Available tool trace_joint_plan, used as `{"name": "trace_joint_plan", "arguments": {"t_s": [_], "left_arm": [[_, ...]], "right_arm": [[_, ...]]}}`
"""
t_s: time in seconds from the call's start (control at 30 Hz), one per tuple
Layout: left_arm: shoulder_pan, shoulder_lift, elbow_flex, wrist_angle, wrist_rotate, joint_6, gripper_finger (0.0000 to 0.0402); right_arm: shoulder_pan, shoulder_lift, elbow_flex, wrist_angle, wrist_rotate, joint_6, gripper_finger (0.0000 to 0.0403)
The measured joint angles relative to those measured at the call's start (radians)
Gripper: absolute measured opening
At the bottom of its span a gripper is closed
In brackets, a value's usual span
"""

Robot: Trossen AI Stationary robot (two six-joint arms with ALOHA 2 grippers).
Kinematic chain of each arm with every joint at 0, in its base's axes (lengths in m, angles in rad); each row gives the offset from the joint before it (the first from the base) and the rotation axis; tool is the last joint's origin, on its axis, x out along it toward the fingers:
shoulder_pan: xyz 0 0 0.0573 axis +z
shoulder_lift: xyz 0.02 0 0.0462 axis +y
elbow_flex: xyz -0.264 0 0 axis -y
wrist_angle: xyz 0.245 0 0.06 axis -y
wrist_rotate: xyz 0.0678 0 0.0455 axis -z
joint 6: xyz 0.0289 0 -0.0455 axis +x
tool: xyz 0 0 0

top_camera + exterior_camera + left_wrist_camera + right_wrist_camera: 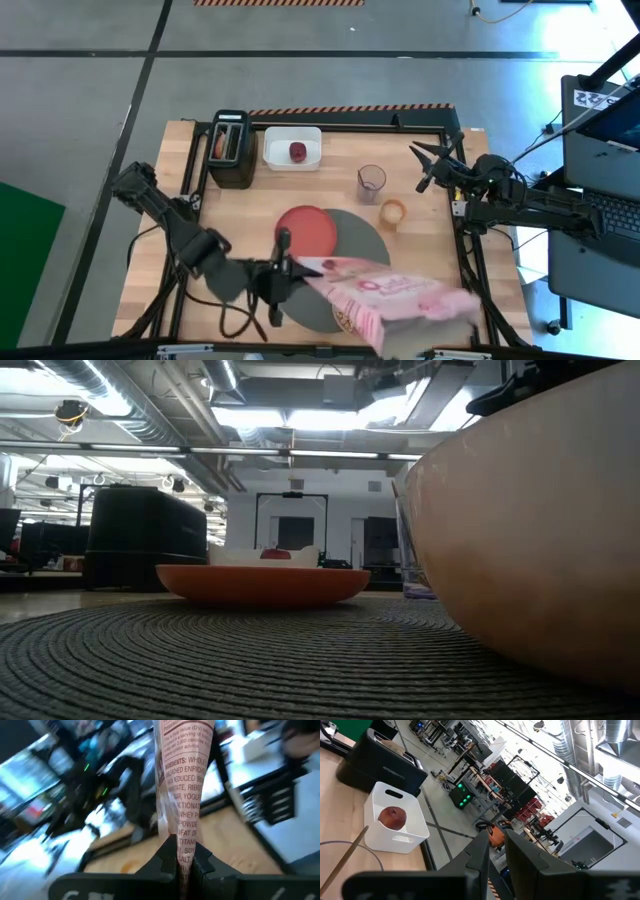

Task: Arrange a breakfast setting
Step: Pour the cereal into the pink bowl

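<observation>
High view: left gripper [285, 268] is over the near part of the round dark-grey mat [362, 232], fingers clamped on one end of the pink cereal bag [395, 297], which lies tilted above the mat's near-right edge. Red plate [306, 229] sits on the mat's left part. See-through cup [371, 183] and round toast [393, 212] are right of the plate, off the mat. Dark-red fruit piece [298, 151] is in the white tub [292, 148], beside the black toaster [231, 148]. Right gripper [432, 161] hangs at the table's far right, fingers spread, holding nothing. Low view: plate [262, 583] rests on the mat [200, 660]; a bowl [540, 520] fills the right side. Left wrist view: fingers [167, 854] closed tight on the bag [182, 785] edge. Right wrist view: fruit [393, 817] in the tub [395, 817], toaster [380, 762] beyond.
</observation>
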Motion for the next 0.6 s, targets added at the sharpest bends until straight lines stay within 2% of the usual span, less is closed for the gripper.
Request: {"name": "trace_joint_plan", "arguments": {"t_s": [0.33,0.47,0.6], "left_arm": [[0.279,-0.087,0.000,0.083,0.516,0.133,0.0000],[0.418,-0.134,-0.039,0.141,0.639,0.168,0.0000],[0.590,-0.203,-0.168,0.279,0.765,0.127,0.0000]], "right_arm": [[0.000,0.000,0.000,-0.033,0.000,0.001,0.0065],[0.000,-0.001,0.000,-0.040,0.000,-0.012,0.0065],[0.000,-0.017,0.000,-0.049,0.028,-0.017,0.0065]]}}
